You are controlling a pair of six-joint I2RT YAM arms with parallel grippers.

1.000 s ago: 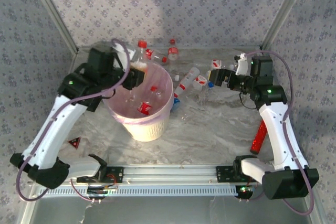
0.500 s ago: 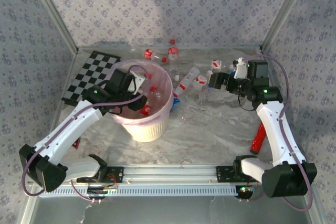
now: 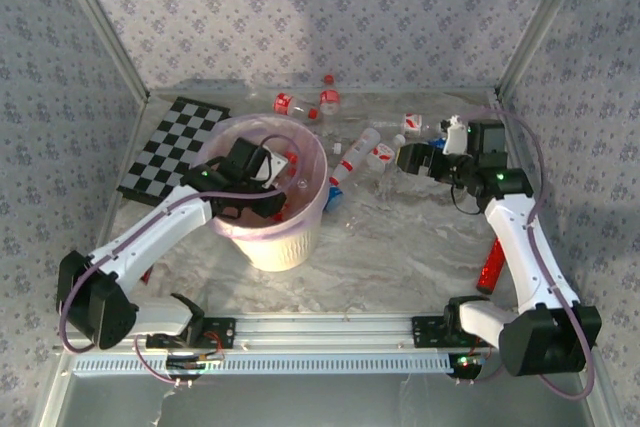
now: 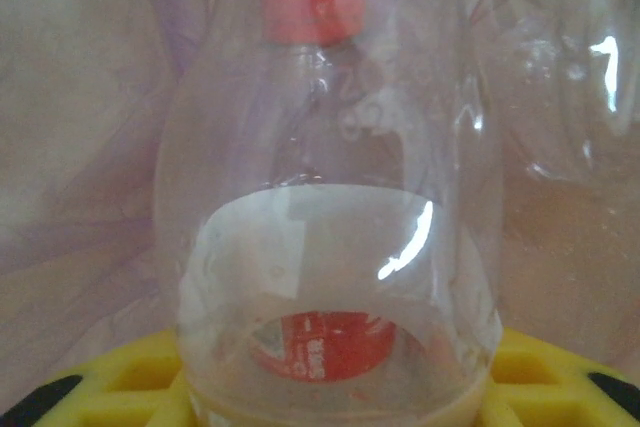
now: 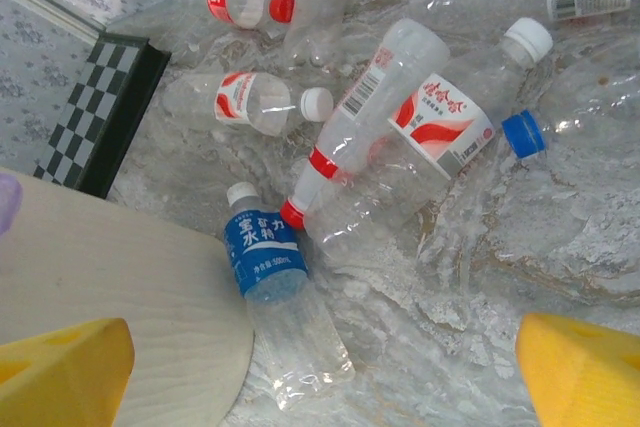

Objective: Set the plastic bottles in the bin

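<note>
The cream bin point(image 3: 272, 245) with its pink liner stands left of centre. My left gripper point(image 3: 277, 175) is down inside it, opening around the base of a clear plastic bottle point(image 4: 330, 197) whose red cap point(image 4: 312, 5) points away; pink liner point(image 4: 90, 147) surrounds it, and yellow fingers point(image 4: 560, 372) flank the base. Several bottles lie behind and right of the bin, among them a blue-label one point(image 5: 268, 262) against the bin wall point(image 5: 110, 277) and a red-capped one point(image 5: 365, 122). My right gripper point(image 3: 404, 158) hovers open above them, its fingers point(image 5: 60, 367) wide apart.
A black-and-white chequered board point(image 3: 175, 142) lies behind and left of the bin. A flat red bar point(image 3: 492, 259) lies by the right arm. More bottles point(image 3: 285, 102) sit near the back wall. Bare marbled table point(image 3: 400, 247) stretches in front of the bottles.
The left gripper has gone from above the bin's far rim down into the bin with the bottle in it. The right gripper crept slightly lower over the bottles.
</note>
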